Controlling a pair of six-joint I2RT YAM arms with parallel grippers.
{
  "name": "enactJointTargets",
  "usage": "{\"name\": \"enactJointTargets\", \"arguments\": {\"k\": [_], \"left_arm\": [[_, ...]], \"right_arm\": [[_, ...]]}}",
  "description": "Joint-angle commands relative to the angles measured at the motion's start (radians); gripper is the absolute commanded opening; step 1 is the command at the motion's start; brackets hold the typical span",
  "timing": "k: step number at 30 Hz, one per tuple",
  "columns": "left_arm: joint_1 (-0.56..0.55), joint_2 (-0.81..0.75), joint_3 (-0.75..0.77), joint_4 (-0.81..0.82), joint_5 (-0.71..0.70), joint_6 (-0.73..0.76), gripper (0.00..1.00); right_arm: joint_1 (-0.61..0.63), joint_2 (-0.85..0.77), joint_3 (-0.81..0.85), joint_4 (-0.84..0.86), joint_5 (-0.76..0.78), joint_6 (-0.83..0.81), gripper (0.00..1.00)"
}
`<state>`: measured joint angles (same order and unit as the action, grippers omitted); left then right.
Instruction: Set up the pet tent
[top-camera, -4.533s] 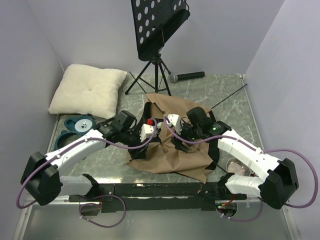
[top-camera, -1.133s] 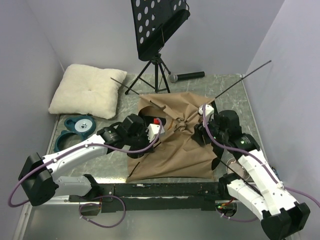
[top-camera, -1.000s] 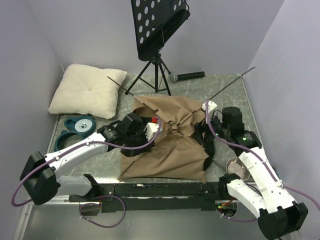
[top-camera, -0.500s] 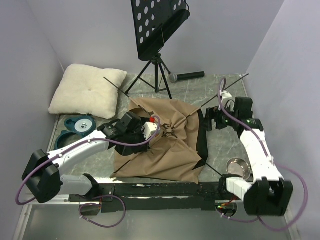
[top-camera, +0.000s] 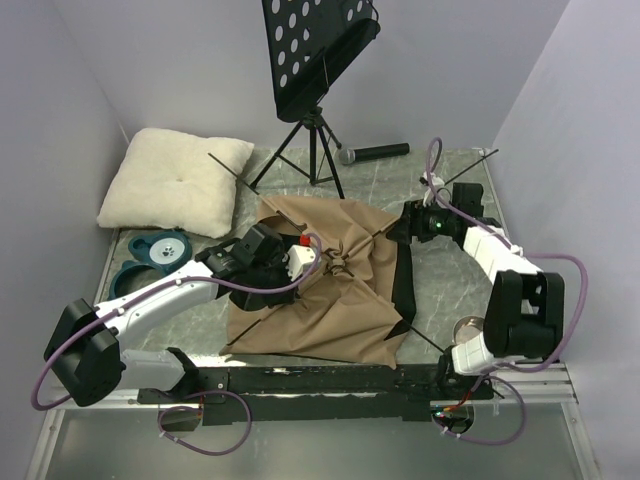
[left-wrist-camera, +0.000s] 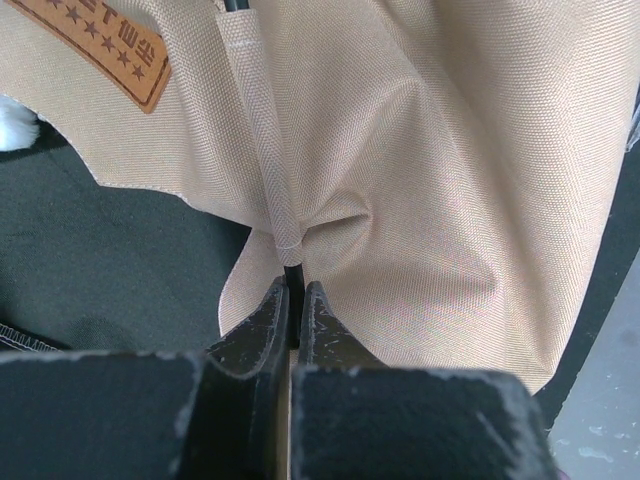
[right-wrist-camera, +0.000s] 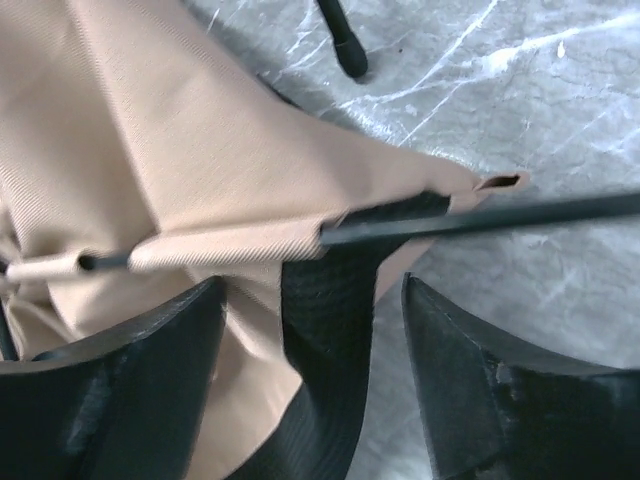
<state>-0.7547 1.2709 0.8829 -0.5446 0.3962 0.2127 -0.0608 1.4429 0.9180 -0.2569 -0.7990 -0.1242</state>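
Observation:
The pet tent (top-camera: 330, 300) lies spread as tan fabric in the middle of the table, its thin black poles (top-camera: 455, 178) crossing and sticking out past the corners. My left gripper (top-camera: 268, 290) is at the tent's left side. In the left wrist view that gripper (left-wrist-camera: 293, 300) is shut on a thin black pole where it leaves a fabric sleeve (left-wrist-camera: 262, 120), below the brown label patch (left-wrist-camera: 105, 45). My right gripper (top-camera: 400, 227) is at the tent's far right corner. It stands open (right-wrist-camera: 315, 300) around a black strap (right-wrist-camera: 325, 340), just below a pole (right-wrist-camera: 480, 215).
A cream pillow (top-camera: 175, 180) lies at the back left, blue bowls (top-camera: 150, 262) in front of it. A music stand (top-camera: 310, 60) on a tripod and a microphone (top-camera: 375, 152) are at the back. A metal bowl (top-camera: 470, 330) sits near the right arm's base.
The right arm has let go and swung out to the far right corner of the tent. The tent has spread flatter, its poles now crossing. The left gripper has closed.

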Motion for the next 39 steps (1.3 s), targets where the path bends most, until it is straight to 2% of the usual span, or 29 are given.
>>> {"name": "enactJointTargets", "arguments": {"k": [1,2,3,4,6,7,11,19,26,32,35,37,39], "left_arm": [[-0.002,-0.037,0.030,0.000,0.030,0.050,0.01],[-0.002,-0.042,0.027,-0.002,0.032,0.048,0.01],[-0.002,-0.048,0.021,0.000,0.032,0.048,0.01],[-0.002,-0.053,0.016,-0.002,0.030,0.048,0.01],[-0.002,-0.059,0.010,-0.009,0.015,0.047,0.01],[-0.002,-0.062,0.005,-0.015,0.006,0.047,0.01],[0.008,-0.105,-0.027,-0.031,-0.023,0.053,0.01],[0.008,-0.140,-0.023,-0.012,-0.022,0.042,0.01],[0.008,-0.091,0.122,0.093,0.069,0.013,0.01],[0.009,-0.033,0.171,0.227,0.108,-0.047,0.01],[0.005,-0.016,0.180,0.328,0.144,-0.110,0.22],[0.003,0.001,0.194,0.382,0.133,-0.151,0.45],[0.005,0.022,0.229,0.381,0.124,-0.165,0.59]], "right_arm": [[0.004,0.063,0.056,0.117,-0.038,0.037,0.69],[0.004,0.074,0.055,0.129,-0.051,0.046,0.64],[0.004,0.079,0.055,0.139,-0.071,0.058,0.53],[0.004,0.080,0.058,0.151,-0.091,0.075,0.35],[-0.002,0.065,0.073,0.142,-0.117,0.090,0.07],[-0.017,0.050,0.088,0.127,-0.124,0.095,0.00],[-0.108,-0.048,0.172,0.062,-0.160,0.123,0.00],[-0.263,-0.239,0.409,0.045,-0.249,0.374,0.00],[-0.264,-0.351,0.533,0.172,-0.260,0.618,0.00],[-0.264,-0.378,0.676,0.122,-0.238,0.612,0.00],[-0.266,-0.383,0.711,0.123,-0.240,0.635,0.00],[-0.266,-0.389,0.728,0.133,-0.238,0.644,0.00],[-0.264,-0.392,0.743,0.133,-0.239,0.638,0.00]]}}
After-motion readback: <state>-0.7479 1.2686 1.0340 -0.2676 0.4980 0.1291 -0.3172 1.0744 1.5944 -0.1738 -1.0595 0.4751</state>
